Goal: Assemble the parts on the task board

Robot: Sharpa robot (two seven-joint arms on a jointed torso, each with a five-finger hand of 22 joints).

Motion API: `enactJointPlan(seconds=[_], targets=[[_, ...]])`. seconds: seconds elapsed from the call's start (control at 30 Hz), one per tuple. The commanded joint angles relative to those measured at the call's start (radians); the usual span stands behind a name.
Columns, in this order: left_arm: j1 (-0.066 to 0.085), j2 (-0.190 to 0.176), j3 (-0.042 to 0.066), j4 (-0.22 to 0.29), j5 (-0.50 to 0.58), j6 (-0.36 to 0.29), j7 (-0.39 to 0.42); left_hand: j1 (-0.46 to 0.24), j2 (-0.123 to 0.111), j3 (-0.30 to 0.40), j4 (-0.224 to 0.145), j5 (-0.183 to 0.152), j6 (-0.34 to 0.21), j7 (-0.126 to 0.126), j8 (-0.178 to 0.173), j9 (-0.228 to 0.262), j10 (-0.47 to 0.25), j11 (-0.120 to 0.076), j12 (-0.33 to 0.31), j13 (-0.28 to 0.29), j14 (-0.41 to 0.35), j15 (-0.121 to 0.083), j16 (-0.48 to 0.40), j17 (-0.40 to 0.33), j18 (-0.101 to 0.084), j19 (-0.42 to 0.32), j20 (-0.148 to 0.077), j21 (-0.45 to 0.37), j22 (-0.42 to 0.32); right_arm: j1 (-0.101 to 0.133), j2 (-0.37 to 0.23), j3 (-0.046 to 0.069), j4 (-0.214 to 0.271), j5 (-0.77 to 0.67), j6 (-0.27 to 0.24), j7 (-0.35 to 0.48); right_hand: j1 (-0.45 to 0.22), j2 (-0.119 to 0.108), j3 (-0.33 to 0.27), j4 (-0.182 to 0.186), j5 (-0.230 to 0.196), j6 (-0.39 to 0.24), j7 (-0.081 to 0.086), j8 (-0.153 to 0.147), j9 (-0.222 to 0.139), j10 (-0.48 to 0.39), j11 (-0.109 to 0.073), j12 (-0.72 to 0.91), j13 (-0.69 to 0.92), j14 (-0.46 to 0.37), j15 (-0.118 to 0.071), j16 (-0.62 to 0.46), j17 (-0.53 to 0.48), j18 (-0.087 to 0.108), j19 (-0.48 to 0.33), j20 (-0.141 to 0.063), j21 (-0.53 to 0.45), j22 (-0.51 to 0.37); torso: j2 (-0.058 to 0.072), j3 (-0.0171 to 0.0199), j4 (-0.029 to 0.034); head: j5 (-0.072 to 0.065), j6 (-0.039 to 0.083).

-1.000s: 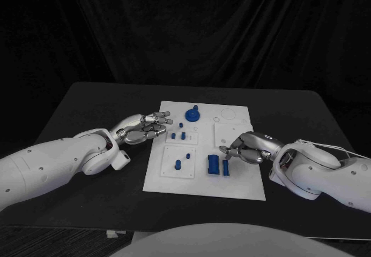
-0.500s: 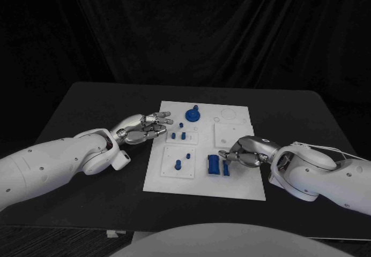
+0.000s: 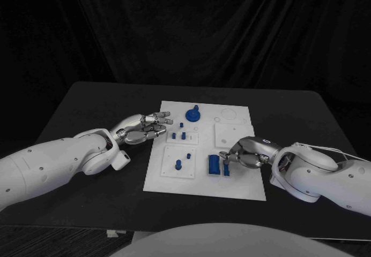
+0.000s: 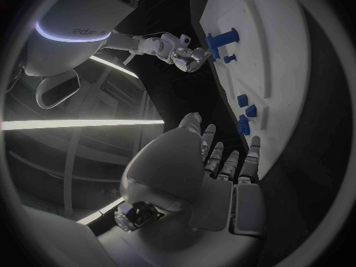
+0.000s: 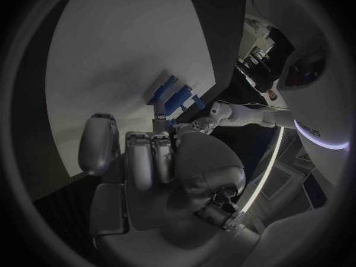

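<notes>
The white task board lies mid-table. On it stand a blue round piece with a knob, two small blue blocks, blue pegs, a wide blue block and a narrow blue block. My right hand hovers low at the board's right side, fingers curled, fingertips just above the narrow block's far end; whether they pinch anything is hidden. In the right wrist view the right hand faces the blue blocks. My left hand hangs beside the board's left edge, fingers loosely apart, holding nothing.
The black table has bare room left, right and in front of the board. The board's far right carries a round recess and a raised white square. The left wrist view shows the board ahead of the left hand.
My right hand has shifted a little toward me and leftward, closer to the two blue blocks. The left hand has stayed where it was.
</notes>
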Motion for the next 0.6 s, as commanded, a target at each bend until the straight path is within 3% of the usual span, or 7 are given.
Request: enactJointPlan(seconds=[0.03, 0.3, 0.47, 0.6], targets=[[-0.002, 0.0, 0.001, 0.004, 0.009, -0.011, 0.032, 0.009, 0.003, 0.008, 0.001, 0.004, 0.002, 0.004, 0.006, 0.001, 0.002, 0.006, 0.007, 0.002, 0.007, -0.003, 0.002, 0.001, -0.005, 0.009, 0.001, 0.006, 0.0, -0.004, -0.009, -0.001, 0.008, 0.001, -0.065, 0.035, 0.002, -0.011, 0.002, 0.002, -0.025, 0.017, -0.004, 0.003, 0.002, 0.104, 0.003, 0.003, 0.263, 0.098, 0.005, 0.001, 0.234, -0.008, 0.001, 0.001, 0.009, 0.173, -0.001, 0.0, -0.0006, -0.001, 0.0], [-0.002, -0.015, 0.001, 0.028, 0.009, -0.06, 0.081, 0.007, -0.009, 0.005, 0.003, 0.003, 0.013, 0.012, 0.009, 0.002, 0.017, 0.017, 0.03, 0.005, 0.017, -0.009, 0.004, 0.003, -0.002, 0.021, 0.001, 0.012, 0.013, 0.002, -0.039, -0.001, 0.04, 0.107, -0.221, 0.193, 0.004, -0.035, -0.008, 0.001, -0.044, 0.037, -0.009, 0.004, 0.007, 0.104, -0.002, 0.003, 0.263, 0.097, 0.001, -0.002, 0.227, -0.011, 0.007, -0.002, 0.023, 0.176, 0.0, 0.0003, -0.0002, -0.004, 0.0], [0.002, -0.045, 0.002, 0.072, 0.009, -0.111, 0.104, 0.001, -0.018, 0.002, 0.005, 0.003, 0.027, 0.016, 0.012, 0.003, 0.034, 0.023, 0.053, 0.007, 0.024, -0.01, 0.006, 0.005, 0.0, 0.035, 0.001, 0.02, 0.027, 0.054, -0.051, -0.001, 0.048, 0.281, -0.312, 0.307, 0.007, -0.047, -0.016, 0.002, -0.061, 0.067, -0.018, 0.01, 0.017, 0.104, -0.011, 0.003, 0.263, 0.084, -0.006, -0.039, 0.174, -0.006, -0.002, -0.008, 0.001, 0.17, 0.0, 0.0004, -0.0011, -0.008, 0.0], [0.021, -0.062, 0.002, 0.101, 0.029, -0.144, 0.121, -0.005, -0.021, 0.0, 0.005, 0.003, 0.046, 0.021, 0.016, 0.005, 0.053, 0.029, 0.074, 0.009, 0.034, -0.01, 0.008, 0.007, 0.002, 0.049, 0.001, 0.029, 0.039, 0.111, -0.051, -0.001, 0.045, 0.433, -0.379, 0.398, 0.005, -0.048, -0.022, 0.002, -0.066, 0.096, -0.028, 0.02, 0.035, 0.104, -0.02, 0.003, 0.263, 0.064, -0.013, -0.097, 0.096, 0.011, -0.033, -0.016, -0.085, 0.144, -0.001, 0.0009, -0.0009, -0.013, 0.0]])
